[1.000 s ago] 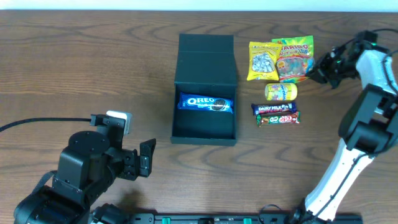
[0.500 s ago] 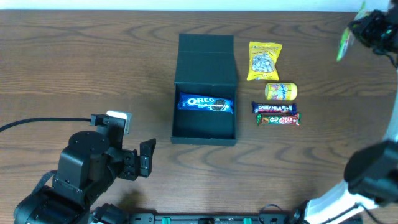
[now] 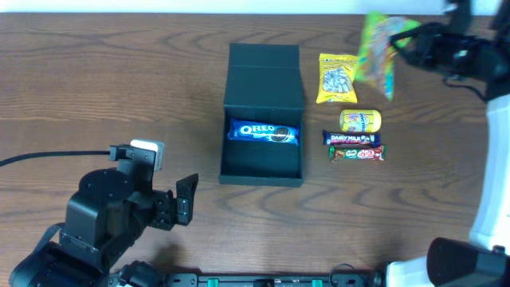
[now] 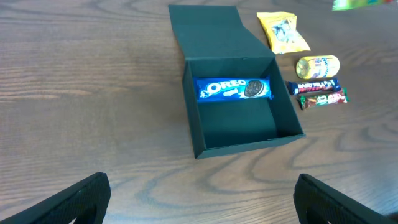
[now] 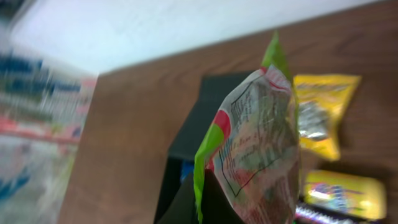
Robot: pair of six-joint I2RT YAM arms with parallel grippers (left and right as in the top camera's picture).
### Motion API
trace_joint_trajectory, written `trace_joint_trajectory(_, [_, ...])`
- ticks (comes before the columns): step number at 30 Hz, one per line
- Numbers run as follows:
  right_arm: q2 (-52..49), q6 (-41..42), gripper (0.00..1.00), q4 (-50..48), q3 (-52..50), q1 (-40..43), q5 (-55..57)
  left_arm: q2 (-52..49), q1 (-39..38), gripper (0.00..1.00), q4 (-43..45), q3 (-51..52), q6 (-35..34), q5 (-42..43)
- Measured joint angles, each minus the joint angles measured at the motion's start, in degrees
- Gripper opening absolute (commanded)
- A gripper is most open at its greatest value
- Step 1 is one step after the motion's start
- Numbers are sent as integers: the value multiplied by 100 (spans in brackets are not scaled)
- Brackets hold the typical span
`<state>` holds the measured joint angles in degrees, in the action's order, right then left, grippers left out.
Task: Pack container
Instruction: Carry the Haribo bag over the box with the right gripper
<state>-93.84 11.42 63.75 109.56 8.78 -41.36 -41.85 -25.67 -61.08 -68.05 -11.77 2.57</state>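
The container is a dark shallow box at the table's middle, its flap lid lying open behind it. A blue Oreo packet lies across the inside. My right gripper is shut on a green gummy bag, held in the air right of the lid. In the right wrist view the bag fills the frame above the jaws, with the container behind it. My left gripper stands open at the lower left, empty, and faces the container and the Oreo packet.
Right of the box lie a yellow snack packet, a yellow cylindrical tub, a Dairy Milk bar and a red-green bar. A black cable runs along the left side of the table.
My right gripper lifted the gummy bag off the table, swung it up to the far right, then brought it back left. The left arm barely moved.
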Motion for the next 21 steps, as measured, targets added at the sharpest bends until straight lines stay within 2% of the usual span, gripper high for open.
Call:
trace_joint_trajectory(4, [0,-310,1,540,-2,-603,35,0,0,95,-76,-31,0,-2])
trace_joint_trajectory(9, [0,-903,1,1845,22,-1215,470,0,0,95,-83,-31,0,-2])
trace_joint_trajectory(12, [0,-1158,1,2269,22,-1532,706,0,0,95,-46,-31,0,-2])
trace_joint_trajectory(16, [0,-1351,1,2424,22,-2015,874,0,0,95,-37,-31,0,-2])
trace_joint_trajectory(21, [0,-1331,1,2098,4,-2717,870,0,0,95,-37,-31,0,-2])
